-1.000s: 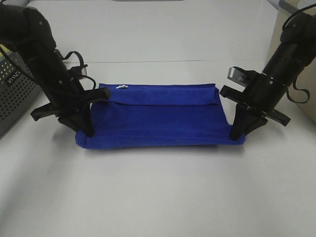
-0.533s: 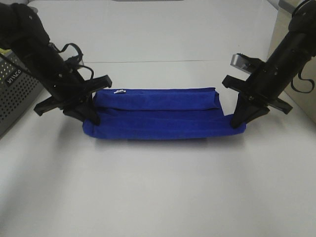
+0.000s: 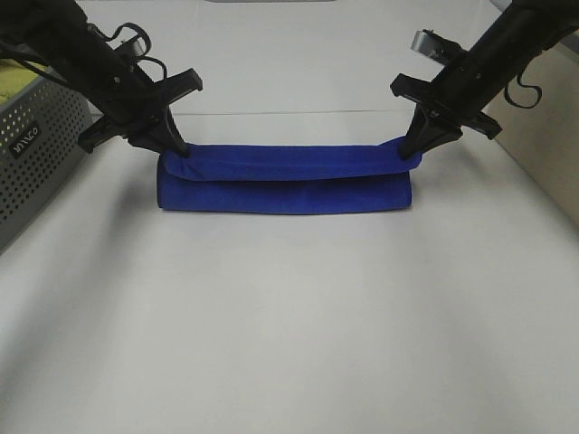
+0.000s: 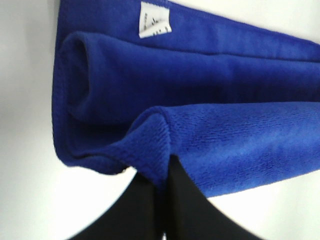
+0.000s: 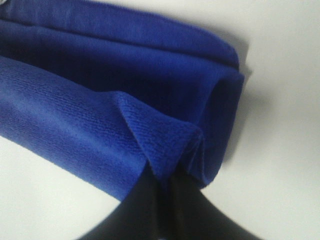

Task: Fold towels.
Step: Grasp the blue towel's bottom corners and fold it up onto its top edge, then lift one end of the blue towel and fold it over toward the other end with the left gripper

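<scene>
The royal-blue towel [image 3: 285, 179] lies as a long narrow folded band across the white table. My left gripper [image 3: 176, 149] is shut on the towel's upper layer at its left end. My right gripper [image 3: 409, 149] is shut on the upper layer at its right end. Both hold that edge over the far side of the fold. In the left wrist view the pinched hem [image 4: 160, 150] sits between the black fingers [image 4: 145, 210], and the white tag [image 4: 155, 20] shows on the lower layer. In the right wrist view the pinched corner [image 5: 172, 145] bunches at the fingers [image 5: 150, 210].
A grey perforated metal box [image 3: 36, 149] stands at the left edge, with a yellow-green cloth [image 3: 16, 77] in it. A beige surface [image 3: 543, 127] borders the table on the right. The white table [image 3: 289, 325] stretches in front of the towel.
Both grippers have carried the towel's near edge up and away from the camera, rolling it over the far edge. The towel is now a narrower band, farther back.
</scene>
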`<state>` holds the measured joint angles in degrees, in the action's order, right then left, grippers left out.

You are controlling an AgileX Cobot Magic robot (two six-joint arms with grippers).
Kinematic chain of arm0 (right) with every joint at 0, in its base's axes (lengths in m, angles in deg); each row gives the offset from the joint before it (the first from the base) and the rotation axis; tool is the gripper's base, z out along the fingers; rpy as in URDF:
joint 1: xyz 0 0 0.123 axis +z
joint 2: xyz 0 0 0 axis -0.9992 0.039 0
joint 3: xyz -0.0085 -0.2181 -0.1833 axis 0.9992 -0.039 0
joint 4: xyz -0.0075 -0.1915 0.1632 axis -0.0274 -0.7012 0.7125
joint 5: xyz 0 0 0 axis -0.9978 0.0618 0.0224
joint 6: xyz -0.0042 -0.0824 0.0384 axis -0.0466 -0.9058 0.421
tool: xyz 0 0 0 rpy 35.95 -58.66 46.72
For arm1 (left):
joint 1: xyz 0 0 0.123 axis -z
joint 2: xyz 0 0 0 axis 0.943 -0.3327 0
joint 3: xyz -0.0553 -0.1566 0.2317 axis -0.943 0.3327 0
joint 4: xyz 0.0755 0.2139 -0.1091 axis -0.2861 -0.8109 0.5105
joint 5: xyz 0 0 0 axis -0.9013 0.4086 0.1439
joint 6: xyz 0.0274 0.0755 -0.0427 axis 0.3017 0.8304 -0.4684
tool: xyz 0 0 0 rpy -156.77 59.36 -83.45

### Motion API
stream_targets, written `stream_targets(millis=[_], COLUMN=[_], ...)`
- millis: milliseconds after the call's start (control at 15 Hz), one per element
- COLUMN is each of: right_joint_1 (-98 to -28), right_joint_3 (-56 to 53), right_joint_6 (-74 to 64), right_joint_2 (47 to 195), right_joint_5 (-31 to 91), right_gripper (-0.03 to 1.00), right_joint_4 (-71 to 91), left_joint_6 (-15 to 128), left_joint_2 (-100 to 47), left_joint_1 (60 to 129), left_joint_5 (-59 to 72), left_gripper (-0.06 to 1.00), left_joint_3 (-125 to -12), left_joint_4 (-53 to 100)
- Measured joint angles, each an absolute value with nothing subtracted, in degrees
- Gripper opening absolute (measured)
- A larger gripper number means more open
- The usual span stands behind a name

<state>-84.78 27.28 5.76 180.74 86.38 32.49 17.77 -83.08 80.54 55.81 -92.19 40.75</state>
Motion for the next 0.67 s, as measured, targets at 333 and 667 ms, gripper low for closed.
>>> stream_targets(millis=[333, 667], right_joint_1=[-84.78, -84.78], right_joint_3=[35.07, 35.07], right_joint_6=[5.82, 5.82], right_joint_2=[189.27, 189.96], right_joint_5=[84.83, 84.89], right_gripper=[0.02, 0.18], right_joint_4=[33.98, 34.03], left_joint_6=[17.77, 17.48], left_joint_2=[-90.19, -90.76], left_joint_1=[80.48, 80.48], left_joint_5=[48.42, 46.93], left_gripper=[0.02, 0.25], left_joint_3=[-97.35, -97.63], left_joint_4=[40.69, 40.80])
